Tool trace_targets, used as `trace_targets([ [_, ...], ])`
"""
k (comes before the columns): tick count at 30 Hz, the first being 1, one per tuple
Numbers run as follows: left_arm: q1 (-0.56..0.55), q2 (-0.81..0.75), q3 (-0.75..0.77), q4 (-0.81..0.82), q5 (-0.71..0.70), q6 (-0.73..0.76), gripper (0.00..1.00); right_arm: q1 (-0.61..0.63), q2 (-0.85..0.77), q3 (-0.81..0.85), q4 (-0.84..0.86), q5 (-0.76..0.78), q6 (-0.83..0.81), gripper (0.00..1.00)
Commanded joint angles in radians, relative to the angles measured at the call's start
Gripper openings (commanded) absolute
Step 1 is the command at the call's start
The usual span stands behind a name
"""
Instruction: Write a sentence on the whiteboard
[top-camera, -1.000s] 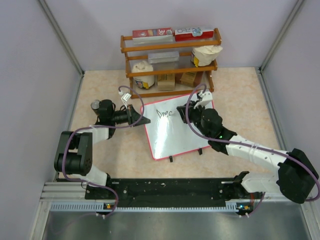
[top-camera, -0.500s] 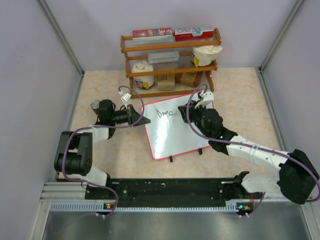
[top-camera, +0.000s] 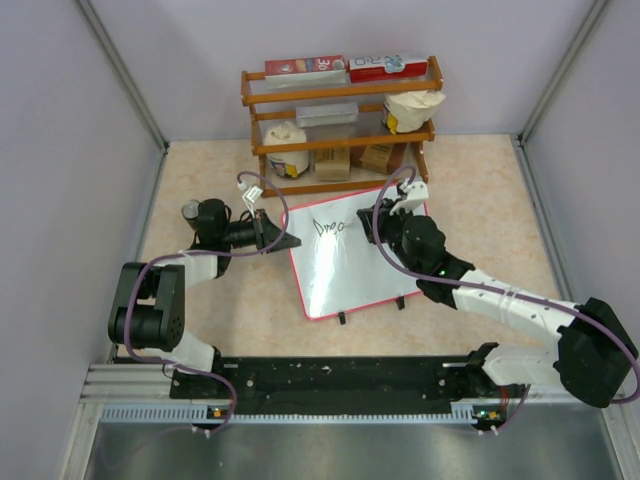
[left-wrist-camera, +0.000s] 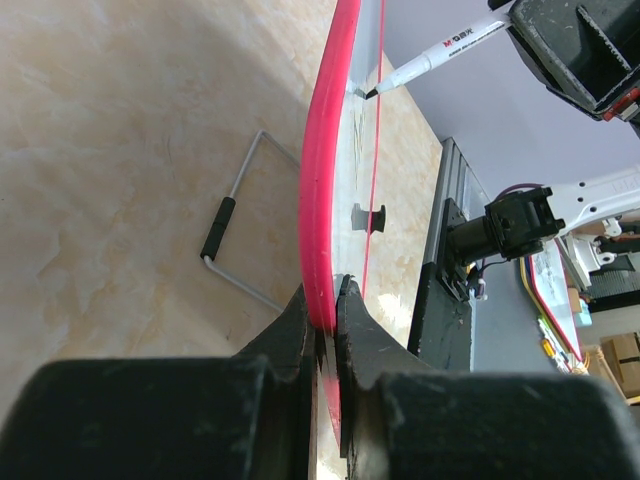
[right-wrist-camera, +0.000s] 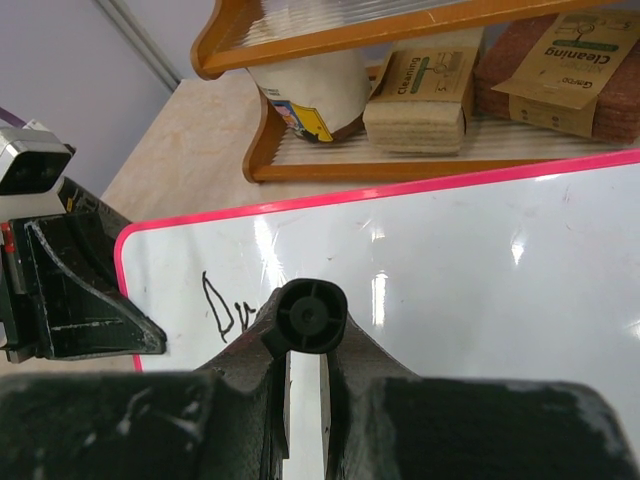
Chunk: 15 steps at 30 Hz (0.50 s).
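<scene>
Whiteboard (top-camera: 350, 270) stands at the centre of the table (top-camera: 200, 180), with the wooden rack (top-camera: 340, 120) at its 12 o'clock. Left gripper (top-camera: 283, 241) is clamped on the red frame at the board's 10 o'clock corner, steadying it. Right gripper (top-camera: 398, 212), at 1 o'clock, is closed around a marker (left-wrist-camera: 440, 55) whose tip sits at the panel surface. Sentence (top-camera: 328, 227): only a few letters, roughly "Drea", appear near 11 o'clock. Judgement: early stage. Most of the first line and everything after it are unwritten.

Top view: sentence (top-camera: 328, 228) small but readable. Right wrist: marker (right-wrist-camera: 311, 314) cap and right gripper (right-wrist-camera: 305, 352) hide its later letters. Left wrist: whiteboard (left-wrist-camera: 318, 200) edge-on, face unreadable.
</scene>
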Motion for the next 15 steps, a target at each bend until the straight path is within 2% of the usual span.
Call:
trace_targets([
  [1,-0.022,0.022,0.0,0.011,-0.027,0.185,0.0,-0.019,0.009,0.04,0.008,0.048,-0.013,0.0],
  [15,-0.022,0.019,0.0,0.006,-0.027,0.188,0.0,-0.018,0.009,0.028,-0.003,0.026,-0.01,0.0],
])
